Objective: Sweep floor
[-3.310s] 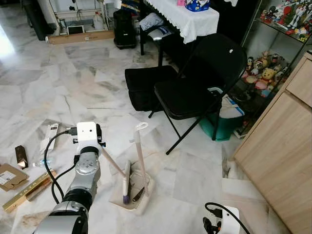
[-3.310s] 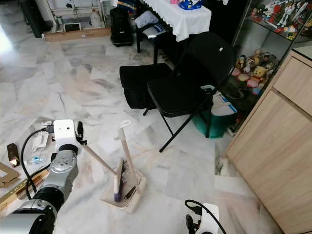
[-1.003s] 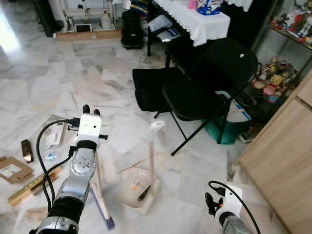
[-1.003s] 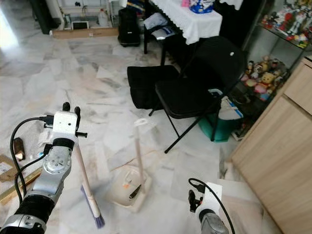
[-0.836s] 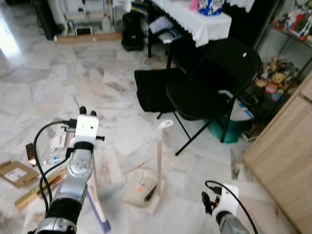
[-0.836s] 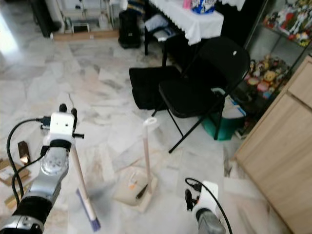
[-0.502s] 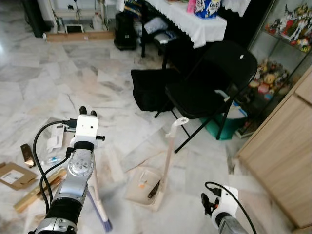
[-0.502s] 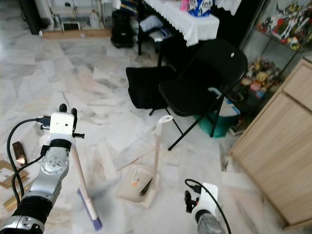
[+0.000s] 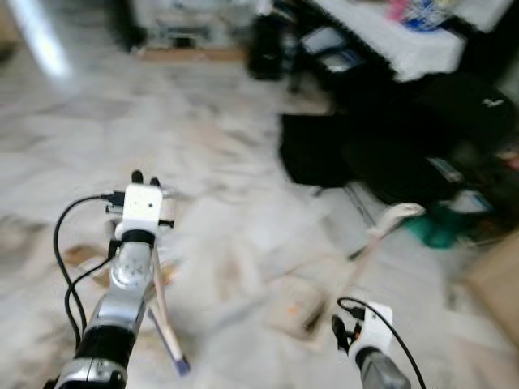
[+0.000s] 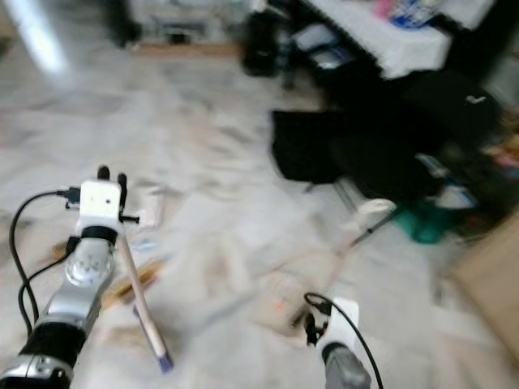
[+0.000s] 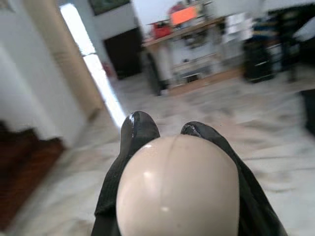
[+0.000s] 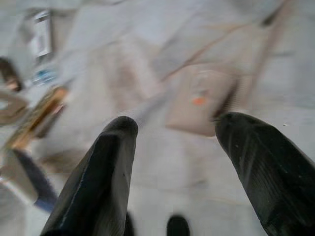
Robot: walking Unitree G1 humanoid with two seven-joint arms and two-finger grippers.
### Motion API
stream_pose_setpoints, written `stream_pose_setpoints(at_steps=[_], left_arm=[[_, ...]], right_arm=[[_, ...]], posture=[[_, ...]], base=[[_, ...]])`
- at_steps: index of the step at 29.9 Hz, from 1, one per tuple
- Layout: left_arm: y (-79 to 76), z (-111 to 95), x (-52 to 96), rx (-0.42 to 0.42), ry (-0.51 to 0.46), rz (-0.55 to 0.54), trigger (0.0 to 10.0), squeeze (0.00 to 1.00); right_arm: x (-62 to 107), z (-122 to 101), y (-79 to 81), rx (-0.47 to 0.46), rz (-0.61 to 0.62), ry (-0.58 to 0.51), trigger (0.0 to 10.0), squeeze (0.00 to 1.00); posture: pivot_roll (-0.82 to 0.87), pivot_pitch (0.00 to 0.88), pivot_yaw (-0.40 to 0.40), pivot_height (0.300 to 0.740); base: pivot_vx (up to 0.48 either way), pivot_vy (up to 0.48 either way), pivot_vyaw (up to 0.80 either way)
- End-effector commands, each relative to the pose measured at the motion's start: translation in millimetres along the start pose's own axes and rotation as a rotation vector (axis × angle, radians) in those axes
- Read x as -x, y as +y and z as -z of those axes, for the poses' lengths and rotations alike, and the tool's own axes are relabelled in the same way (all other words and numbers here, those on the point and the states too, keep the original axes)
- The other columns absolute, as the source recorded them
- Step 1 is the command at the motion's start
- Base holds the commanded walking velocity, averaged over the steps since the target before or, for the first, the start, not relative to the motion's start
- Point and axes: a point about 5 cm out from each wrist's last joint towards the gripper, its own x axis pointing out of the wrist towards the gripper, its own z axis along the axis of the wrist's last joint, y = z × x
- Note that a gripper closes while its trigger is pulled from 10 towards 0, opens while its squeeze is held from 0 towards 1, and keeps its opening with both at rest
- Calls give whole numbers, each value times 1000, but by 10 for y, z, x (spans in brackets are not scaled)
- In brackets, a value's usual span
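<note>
Sweeping looks barely begun: in the blurred head view the left claw (image 9: pixel 143 177) grips the broom (image 9: pixel 162 317), its handle running from 12 down to bristles at 5 o'clock, clear of the dustpan (image 9: pixel 302 305) and the scraps (image 10: pixel 134 284) unswept. Left wrist view: fingers (image 11: pixel 138 132) clamp the handle's rounded end. Right wrist view: right claw (image 12: pixel 176 132) spread wide, empty, above the dustpan.

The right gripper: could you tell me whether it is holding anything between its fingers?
No, the right gripper is open, with blurred floor between its fingers.
</note>
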Motion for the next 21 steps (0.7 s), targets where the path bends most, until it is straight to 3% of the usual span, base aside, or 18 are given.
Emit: stream_pose_setpoints(at_steps=[1, 8, 21], left_arm=[[-96, -93, -21, -2, -42, 39, 10000, 0], [-128, -111, -11, 7, -52, 61, 10000, 0], [-204, -158, -7, 40, -72, 128, 10000, 0]], right_arm=[[31, 62, -68, -8, 23, 17, 10000, 0], [32, 77, -65, -43, 29, 23, 10000, 0], [21, 62, -48, -53, 22, 26, 10000, 0]], posture=[[-27, 57, -51, 740], [-26, 55, -48, 740], [-22, 52, -50, 740]], base=[[0, 0, 425], [0, 0, 0], [0, 0, -788]])
